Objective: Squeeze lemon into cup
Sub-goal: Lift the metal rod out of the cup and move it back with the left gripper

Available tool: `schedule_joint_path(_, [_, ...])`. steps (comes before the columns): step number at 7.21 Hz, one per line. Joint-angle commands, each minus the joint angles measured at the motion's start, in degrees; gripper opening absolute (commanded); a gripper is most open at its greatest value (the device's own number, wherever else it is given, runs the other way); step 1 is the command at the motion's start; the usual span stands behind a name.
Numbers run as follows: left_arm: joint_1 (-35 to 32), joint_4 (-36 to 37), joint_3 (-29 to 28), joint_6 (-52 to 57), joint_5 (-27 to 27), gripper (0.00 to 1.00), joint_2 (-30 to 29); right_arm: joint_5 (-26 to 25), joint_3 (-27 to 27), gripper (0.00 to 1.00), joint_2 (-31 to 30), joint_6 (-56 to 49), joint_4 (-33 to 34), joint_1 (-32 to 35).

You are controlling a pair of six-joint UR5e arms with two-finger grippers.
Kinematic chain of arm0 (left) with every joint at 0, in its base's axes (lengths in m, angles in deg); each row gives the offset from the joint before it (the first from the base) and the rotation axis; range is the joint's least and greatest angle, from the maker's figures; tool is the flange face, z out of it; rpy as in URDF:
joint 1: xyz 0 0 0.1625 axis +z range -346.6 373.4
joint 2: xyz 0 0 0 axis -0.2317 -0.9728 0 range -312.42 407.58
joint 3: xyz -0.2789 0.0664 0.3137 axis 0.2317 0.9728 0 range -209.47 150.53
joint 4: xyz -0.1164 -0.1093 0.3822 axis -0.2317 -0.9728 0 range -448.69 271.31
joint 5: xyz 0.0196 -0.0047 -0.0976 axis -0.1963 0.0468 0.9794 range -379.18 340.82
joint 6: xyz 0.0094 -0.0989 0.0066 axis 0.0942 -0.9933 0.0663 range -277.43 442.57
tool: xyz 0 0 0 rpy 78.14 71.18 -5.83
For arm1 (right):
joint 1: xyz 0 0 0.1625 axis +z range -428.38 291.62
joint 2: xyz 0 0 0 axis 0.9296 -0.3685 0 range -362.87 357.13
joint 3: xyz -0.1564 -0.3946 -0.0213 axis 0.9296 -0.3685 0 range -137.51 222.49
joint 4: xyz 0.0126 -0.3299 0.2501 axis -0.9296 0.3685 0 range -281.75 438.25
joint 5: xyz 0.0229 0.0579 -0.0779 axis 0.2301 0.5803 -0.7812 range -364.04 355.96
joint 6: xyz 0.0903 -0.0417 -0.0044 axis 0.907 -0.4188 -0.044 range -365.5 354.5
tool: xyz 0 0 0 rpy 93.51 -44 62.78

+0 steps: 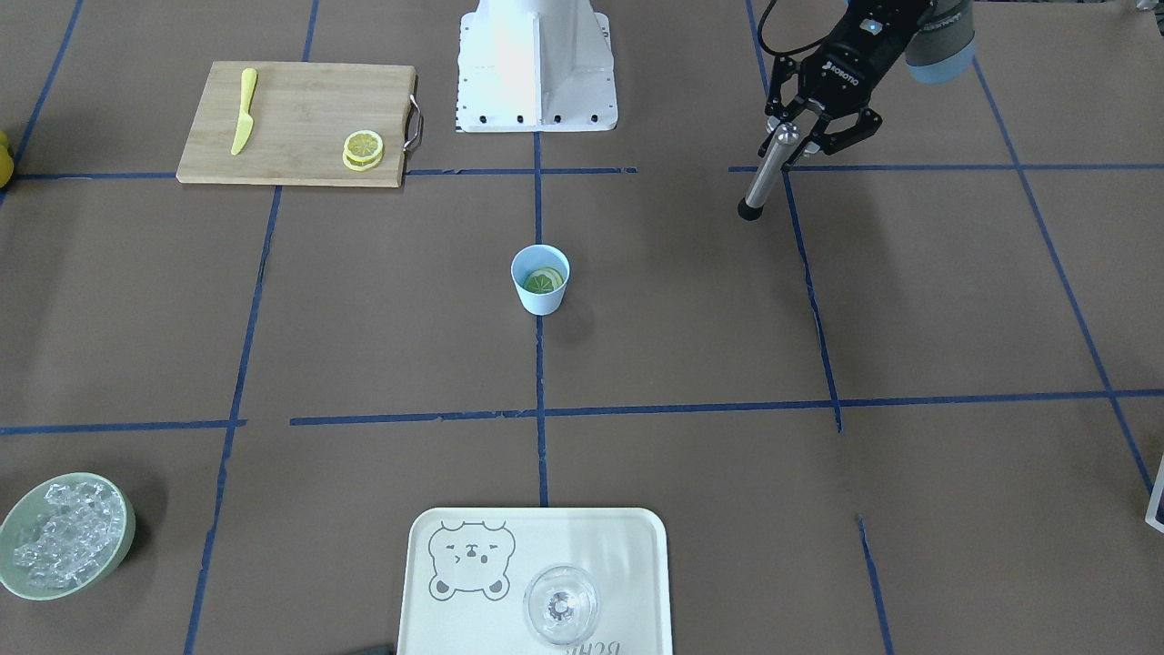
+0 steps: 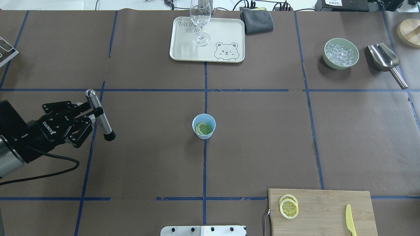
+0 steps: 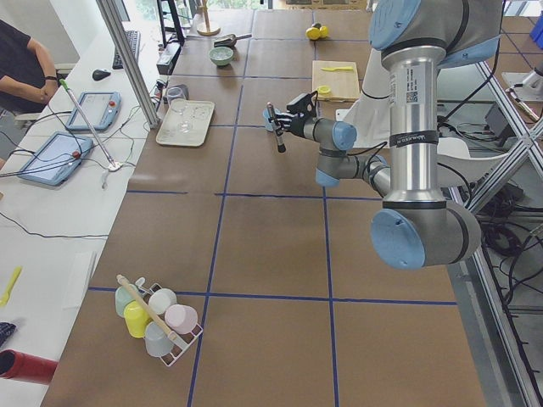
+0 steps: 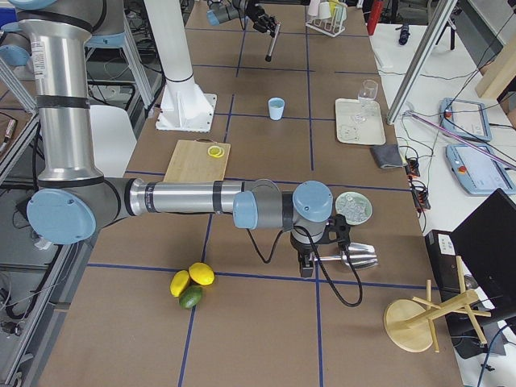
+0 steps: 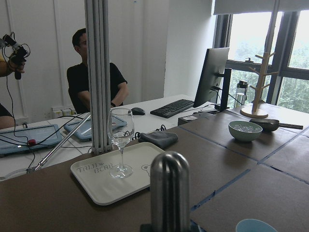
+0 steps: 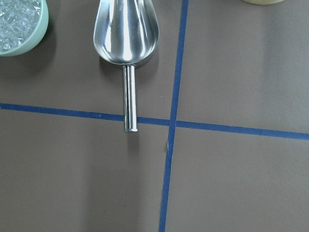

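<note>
The light-blue cup (image 2: 204,131) (image 1: 540,300) stands upright at the table's middle, on the blue centre line. A lemon slice (image 2: 203,128) (image 1: 545,280) lies inside it. My left gripper (image 2: 93,114) (image 1: 789,138) hovers well to the cup's left in the overhead view, shut on a slanted silver rod (image 2: 100,114) (image 1: 768,173) with a black tip. That rod (image 5: 170,193) fills the lower middle of the left wrist view. My right gripper (image 4: 306,268) shows only in the exterior right view, above a metal scoop (image 6: 126,34); it is open.
A wooden cutting board (image 2: 321,213) near the robot's right holds two stacked lemon slices (image 2: 288,206) and a yellow knife (image 2: 349,219). Far side: bear tray (image 2: 226,32) with a wine glass (image 2: 200,19), grey cloth (image 2: 257,20), green ice bowl (image 2: 340,53).
</note>
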Motion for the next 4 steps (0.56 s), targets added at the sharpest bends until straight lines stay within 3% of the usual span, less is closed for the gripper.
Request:
schedule_joint_path(1, [-10.79,2.17,-0.18,-0.13,19.92,0.0,3.97,0.07,0.06,1.0,-0.1,0.24,0.0,-0.09])
schedule_joint_path(3, [-20.53,2.34,-2.19,-0.22,33.29,0.0,10.03,0.07,0.15,1.0,-0.01,0.33,0.0,-0.09])
schedule_joint_path(4, [-24.4,5.13,-2.63,-0.22,36.66,0.0,12.16,0.07,0.15,1.0,0.08,0.42,0.0,-0.09])
